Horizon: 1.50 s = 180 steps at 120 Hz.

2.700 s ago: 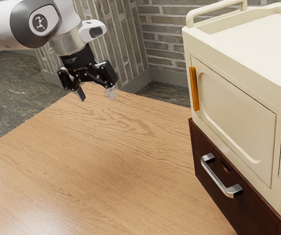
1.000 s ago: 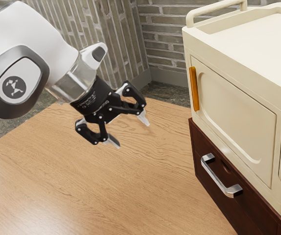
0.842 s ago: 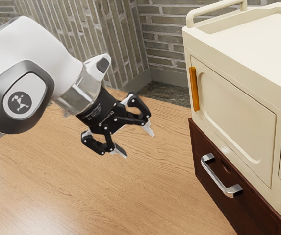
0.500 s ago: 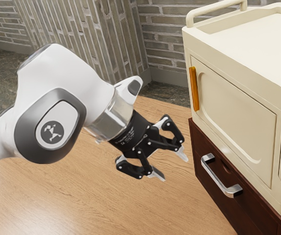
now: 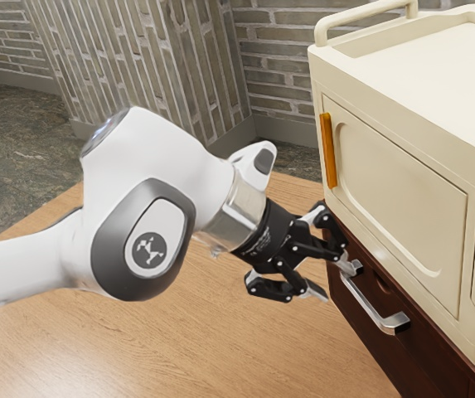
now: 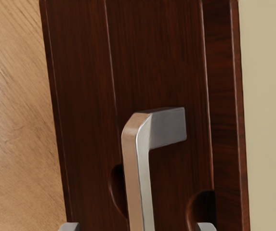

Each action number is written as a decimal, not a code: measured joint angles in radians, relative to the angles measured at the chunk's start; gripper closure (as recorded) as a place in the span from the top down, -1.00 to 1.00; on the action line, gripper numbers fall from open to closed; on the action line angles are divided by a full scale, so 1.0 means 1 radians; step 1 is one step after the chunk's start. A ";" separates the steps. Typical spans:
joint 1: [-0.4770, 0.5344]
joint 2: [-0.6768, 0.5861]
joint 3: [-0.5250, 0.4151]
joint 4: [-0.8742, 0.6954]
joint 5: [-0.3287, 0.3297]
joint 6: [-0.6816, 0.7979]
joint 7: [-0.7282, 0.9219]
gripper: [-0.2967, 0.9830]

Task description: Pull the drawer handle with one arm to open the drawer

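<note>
- Drawer handle [image 5: 366, 302]: angular silver bar on the dark brown drawer front [image 6: 159, 62], standing clear of the wood on its end mount. The front appears closed.
- Gripper [image 5: 334, 280]: beside the handle, on the arm's side, near the end farther from the exterior camera. Its fingers stand apart, with the bar running between the lines of the two fingertips in the wrist view. Contact between either fingertip and the metal has not yet been made.
- Cream cabinet [image 5: 403, 207]: above the handle, bearing an orange pull [image 5: 328, 149] that plays no part in this task.
- Wooden table [image 5: 220, 356]: extends from below the handle toward the arm.
- Step in hand, as judged: final approach and straddling of the handle; the pull remains to be done.
- Recommended approach: keep the bar centred between the fingers and advance squarely to the drawer front, deep enough for the pads to cover the bar, yet short of pressing the tips against the wood. A grasp toward the handle's middle should load the drawer more evenly than one at its end mount.
- Recommended pull: close firmly, then draw straight away from the front. Smooth metal may slip under a shallow grasp; a sideways or twisting pull could bind the drawer.
</note>
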 joint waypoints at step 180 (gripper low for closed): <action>0.001 -0.049 -0.054 -0.131 -0.003 0.060 0.043 -0.52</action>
